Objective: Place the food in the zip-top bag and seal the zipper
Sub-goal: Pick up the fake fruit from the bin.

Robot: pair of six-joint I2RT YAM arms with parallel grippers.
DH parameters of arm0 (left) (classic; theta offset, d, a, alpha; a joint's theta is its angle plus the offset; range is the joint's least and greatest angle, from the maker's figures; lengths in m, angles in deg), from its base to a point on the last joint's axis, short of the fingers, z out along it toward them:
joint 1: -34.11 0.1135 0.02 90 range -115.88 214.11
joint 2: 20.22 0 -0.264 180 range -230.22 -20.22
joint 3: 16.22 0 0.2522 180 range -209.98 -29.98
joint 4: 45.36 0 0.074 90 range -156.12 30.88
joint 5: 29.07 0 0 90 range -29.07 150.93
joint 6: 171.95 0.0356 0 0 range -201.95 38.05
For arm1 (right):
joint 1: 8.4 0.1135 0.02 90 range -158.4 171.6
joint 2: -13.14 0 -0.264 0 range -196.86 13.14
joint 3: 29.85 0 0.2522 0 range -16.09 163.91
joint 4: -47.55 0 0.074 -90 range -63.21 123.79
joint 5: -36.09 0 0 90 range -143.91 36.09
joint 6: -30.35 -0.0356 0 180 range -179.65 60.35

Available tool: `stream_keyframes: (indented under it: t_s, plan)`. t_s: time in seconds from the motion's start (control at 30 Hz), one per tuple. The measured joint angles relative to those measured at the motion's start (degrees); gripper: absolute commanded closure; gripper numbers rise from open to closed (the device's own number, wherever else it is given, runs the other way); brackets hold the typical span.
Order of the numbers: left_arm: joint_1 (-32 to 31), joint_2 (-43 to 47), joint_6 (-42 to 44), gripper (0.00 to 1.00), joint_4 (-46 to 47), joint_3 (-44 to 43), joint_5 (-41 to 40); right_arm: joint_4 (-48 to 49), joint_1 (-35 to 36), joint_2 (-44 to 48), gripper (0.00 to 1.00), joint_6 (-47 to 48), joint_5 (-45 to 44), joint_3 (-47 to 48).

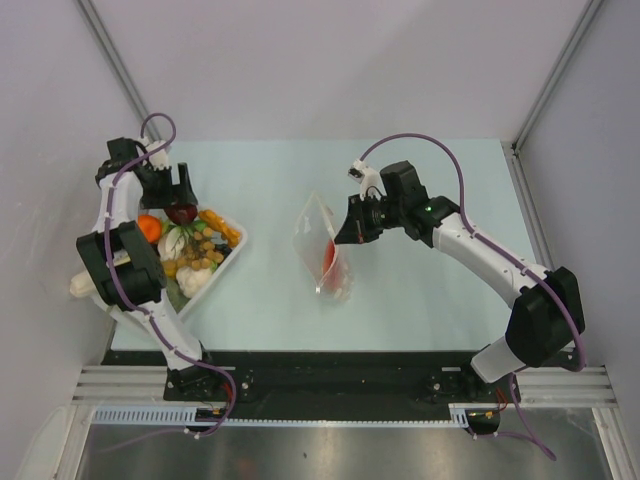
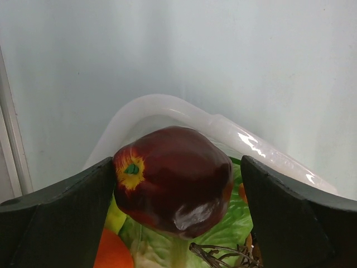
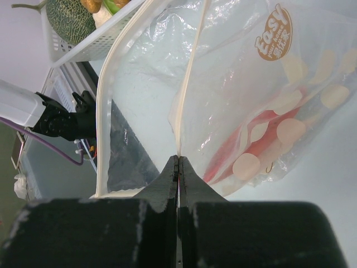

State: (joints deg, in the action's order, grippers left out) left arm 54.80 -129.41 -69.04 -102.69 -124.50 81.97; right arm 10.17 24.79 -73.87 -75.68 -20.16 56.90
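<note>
A dark red apple (image 2: 173,178) sits between the fingers of my left gripper (image 2: 178,167), over the white tray (image 1: 238,240) of food. The jaws stand wide; the left finger (image 2: 61,212) touches the apple, and a gap shows at the right finger. More food, such as an orange (image 1: 149,227), lies in the tray. My right gripper (image 3: 178,159) is shut on the zipper (image 3: 189,84) of the zip-top bag (image 3: 251,84), holding its mouth up and open at mid-table. A red food piece (image 3: 245,148) lies inside the bag.
The tray's rim (image 2: 167,106) curves just beyond the apple. A green melon (image 3: 70,19) shows in the tray. A white object (image 1: 82,284) lies at the table's left edge. Grey walls enclose the table on three sides.
</note>
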Motion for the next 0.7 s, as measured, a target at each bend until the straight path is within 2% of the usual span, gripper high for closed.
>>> stream_keyframes:
  t_s: [0.07, 0.13, 0.17, 0.23, 0.27, 0.3, 0.57, 0.7]
  plan:
    - [0.0, 0.0, -0.4, 0.02, -0.2, 0.0, 0.0, 0.0, 0.0, 0.0, 1.0, 0.0, 0.0, 0.0]
    - [0.0, 0.0, -0.6, 0.08, -0.5, 0.0, 0.0, 0.0, 0.0, 0.0, 1.0, 0.0, 0.0, 0.0]
    - [0.0, 0.0, -0.8, 0.16, -0.5, 0.0, 0.0, 0.0, 0.0, 0.0, 1.0, 0.0, 0.1, 0.0]
    - [0.0, -0.1, -1.0, 0.26, -0.5, 0.0, -0.1, 0.0, 0.0, 0.0, 1.0, 0.0, 0.1, 0.0]
    - [0.0, -0.1, -1.1, 0.37, -0.5, 0.0, -0.1, 0.0, 0.0, 0.0, 1.0, 0.0, 0.1, 0.0]
    - [0.1, -0.1, -1.1, 0.41, -0.5, 0.0, 0.0, 0.0, 0.0, 0.0, 1.0, 0.0, 0.1, 0.0]
    - [0.5, 0.9, -1.5, 0.61, -0.5, 0.0, 0.0, 0.0, 0.0, 0.0, 1.0, 0.0, 0.2, 0.0]
    - [0.7, 4.6, -1.5, 0.69, 0.0, 0.1, -1.4, 0.0, -0.1, 0.0, 1.0, 0.0, 0.2, 0.0]
